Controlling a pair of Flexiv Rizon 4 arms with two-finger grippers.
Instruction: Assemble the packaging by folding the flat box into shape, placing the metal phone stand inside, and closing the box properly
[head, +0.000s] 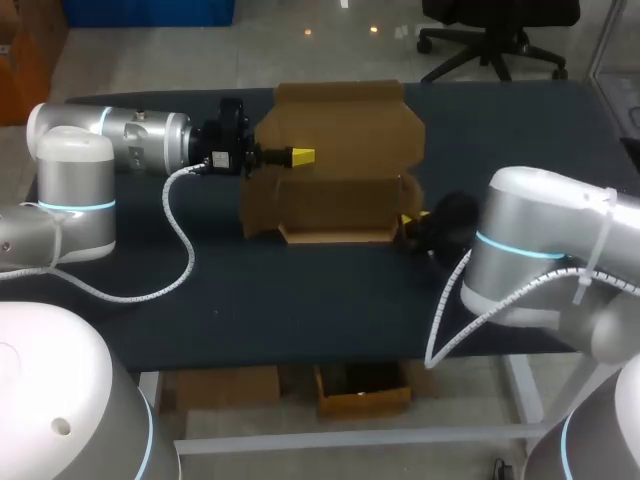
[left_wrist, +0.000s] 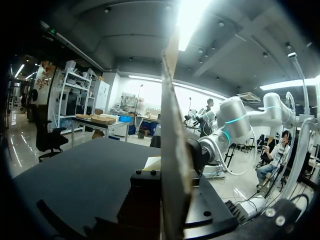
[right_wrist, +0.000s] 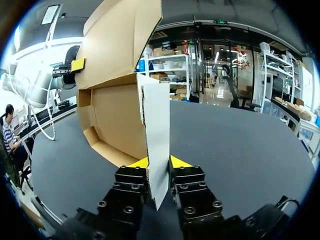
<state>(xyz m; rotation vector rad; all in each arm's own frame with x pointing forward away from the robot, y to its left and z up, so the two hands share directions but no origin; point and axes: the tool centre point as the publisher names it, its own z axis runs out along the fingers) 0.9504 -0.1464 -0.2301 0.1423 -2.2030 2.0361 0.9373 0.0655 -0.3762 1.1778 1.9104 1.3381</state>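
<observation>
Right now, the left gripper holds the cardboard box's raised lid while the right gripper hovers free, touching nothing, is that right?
Not quite. The right gripper is part open around a side flap of the cardboard box; the flap stands between its two yellow-tipped fingers, as the right wrist view shows. The left gripper does hold the raised lid.

only non-task item i can report: the table (head: 300, 310). it has a dark, matte, near-black top, wide, with a rounded far corner on my left. a pale metal frame (head: 350, 437) shows under its near edge. the same dark tabletop (left_wrist: 85, 170) spreads out in my left wrist view, and likewise in my right wrist view (right_wrist: 240, 145).
</observation>
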